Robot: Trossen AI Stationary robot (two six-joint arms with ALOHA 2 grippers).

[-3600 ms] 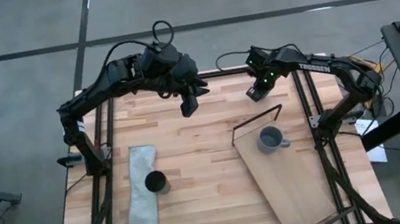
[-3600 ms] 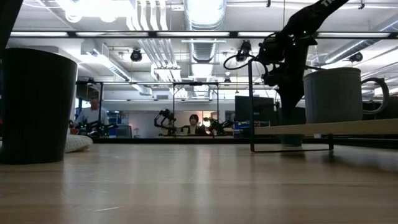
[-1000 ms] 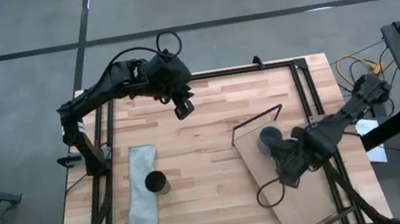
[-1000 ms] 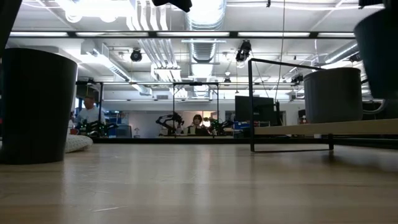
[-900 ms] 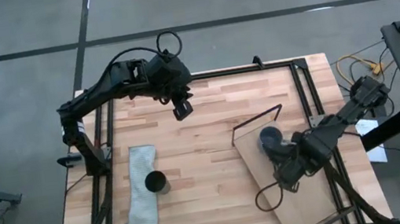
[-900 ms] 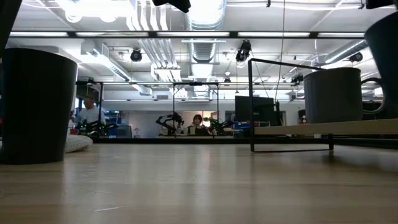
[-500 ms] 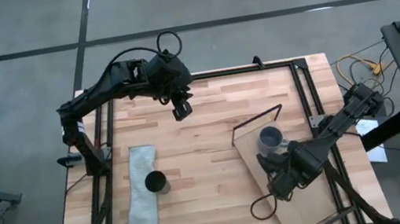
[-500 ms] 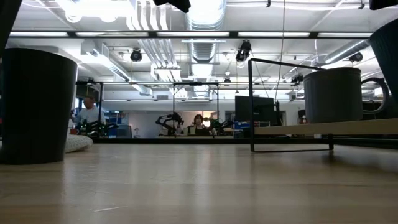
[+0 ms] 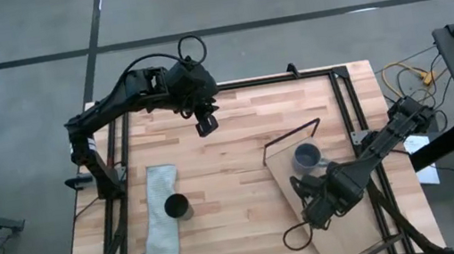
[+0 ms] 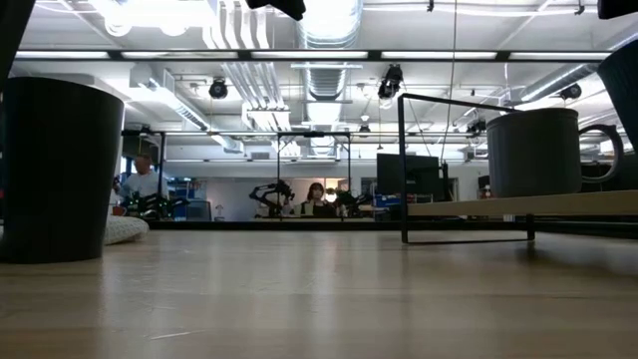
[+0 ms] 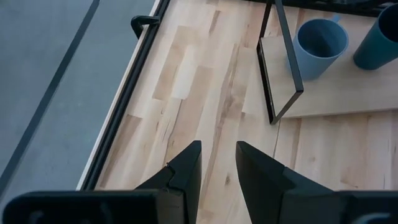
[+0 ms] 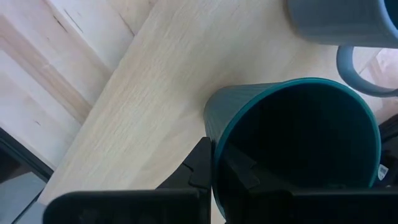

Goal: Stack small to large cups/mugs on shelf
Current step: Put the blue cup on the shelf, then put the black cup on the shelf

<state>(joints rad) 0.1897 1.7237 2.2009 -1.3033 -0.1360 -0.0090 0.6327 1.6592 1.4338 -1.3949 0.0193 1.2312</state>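
Observation:
The dark teal-green cup [image 12: 292, 143] sits in my right gripper [image 12: 217, 165] over the pale wood shelf [image 9: 350, 226], just nearer than the blue-grey mug [image 9: 306, 157]. The mug stands on its base near the shelf's wire-frame end [image 9: 291, 135]. In the high view the right gripper [image 9: 311, 204] covers the teal cup. The black cup [image 9: 177, 207] stands on the tabletop at the grey cloth's edge. My left gripper [image 9: 206, 126] hovers near the table's far edge, its fingers a narrow gap apart and holding nothing. My right gripper holds the teal cup by its rim [image 12: 219, 134], with one finger [image 12: 200, 163] outside the wall and one finger [image 12: 242, 174] inside. It comes from above, almost straight down. The cup is upright with its mouth up. Whether its base touches the shelf I cannot tell.
A grey folded cloth [image 9: 161, 213] lies at the table's left near side. Dark frame rails [image 9: 120, 134] run along the table's left and right edges. Bare tabletop [image 9: 229, 199] lies between the cloth and the shelf. People sit in the room far behind [image 10: 316, 194].
My right gripper has carried the teal cup from the table's far side to over the shelf, just nearer than the mug. The mug, the black cup and the left arm have stayed put.

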